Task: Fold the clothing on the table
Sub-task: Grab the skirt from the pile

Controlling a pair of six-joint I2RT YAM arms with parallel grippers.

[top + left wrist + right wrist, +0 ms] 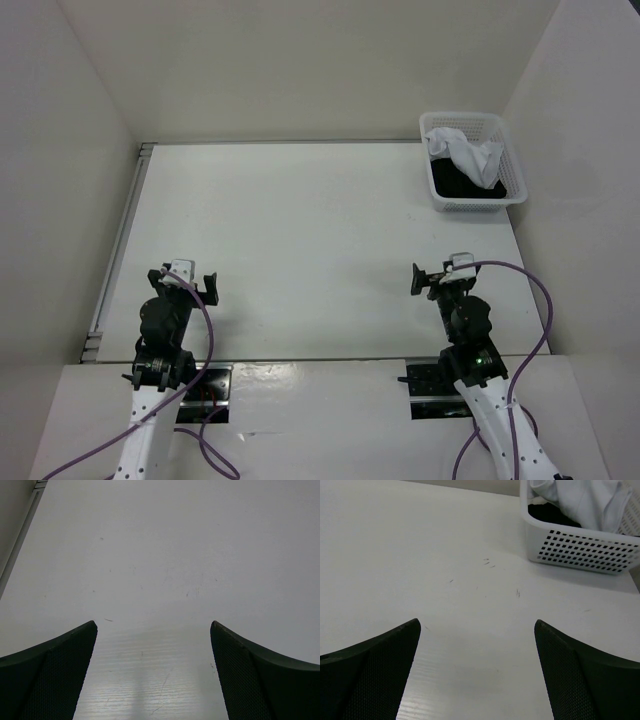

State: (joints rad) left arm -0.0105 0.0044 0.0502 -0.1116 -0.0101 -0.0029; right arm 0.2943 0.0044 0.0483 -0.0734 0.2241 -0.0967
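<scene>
Left gripper (pixel 152 625): jaws spread wide, nothing between them, low over the near-left part of the large flat white matte worktop (pixel 300 230). Right gripper (pixel 477 624): also spread wide and holding nothing, over the near-right part.

The task's thing, a thin wrinkled plain white garment (pixel 467 150), is not spread on the worktop. It sits bunched in the white perforated plastic basket (pixel 512 196) at the far right corner, lying on top of a crumpled black garment (pixel 462 184). A white fold hangs near the basket's right wall.

Key relation: the white garment lies ahead of the right gripper and a little to its right, with bare worktop, the basket's near wall and part of the black garment between them. The left gripper is well apart from it, across the full width. The right arm is clearly the nearer one for the pull-out.

Long axis: cannot tell, because the cloth is wadded with no clean edge or corner showing.

Edges and room: the basket is close to the right edge and just beside the right side wall, so there is little room on that flank. Its walls enclose the cloth, so my judgement is that the grasp has to come from above. A grey metal rail (pixel 118 250) runs along the left edge. The middle is wide open for laying the cloth flat.

Risk, as a judgement: the black garment could snag and come out with the white one.
</scene>
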